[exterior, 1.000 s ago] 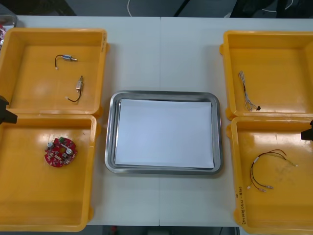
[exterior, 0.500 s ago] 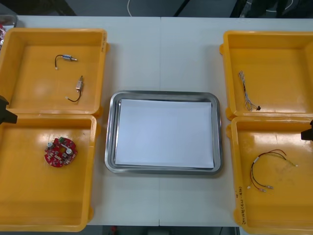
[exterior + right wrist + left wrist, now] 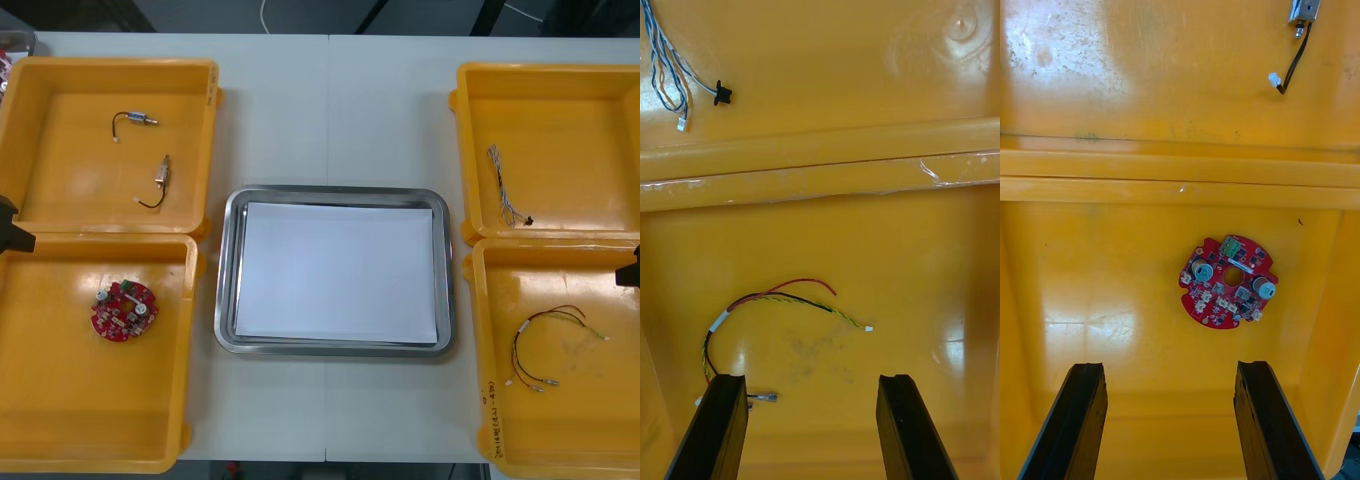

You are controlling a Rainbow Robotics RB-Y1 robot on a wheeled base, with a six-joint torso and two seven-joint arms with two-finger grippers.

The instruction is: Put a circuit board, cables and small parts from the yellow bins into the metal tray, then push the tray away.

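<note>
Nothing moved since a second ago. Your left claw [image 3: 1169, 367] gapes empty over a yellow plastic bin [image 3: 1090, 262], with the round red circuit board [image 3: 1228, 283] lying just ahead of it. Your right claw [image 3: 811, 379], equally wide and empty, has the red and yellow cable [image 3: 775, 300] just ahead.

tray [image 3: 228, 270] on table [image 3: 330, 110] | circuit board [image 3: 124, 311] in near-left bin [image 3: 60, 400]

Glossy plastic bins [image 3: 100, 400]; shiny metal tray [image 3: 225, 270]
</note>
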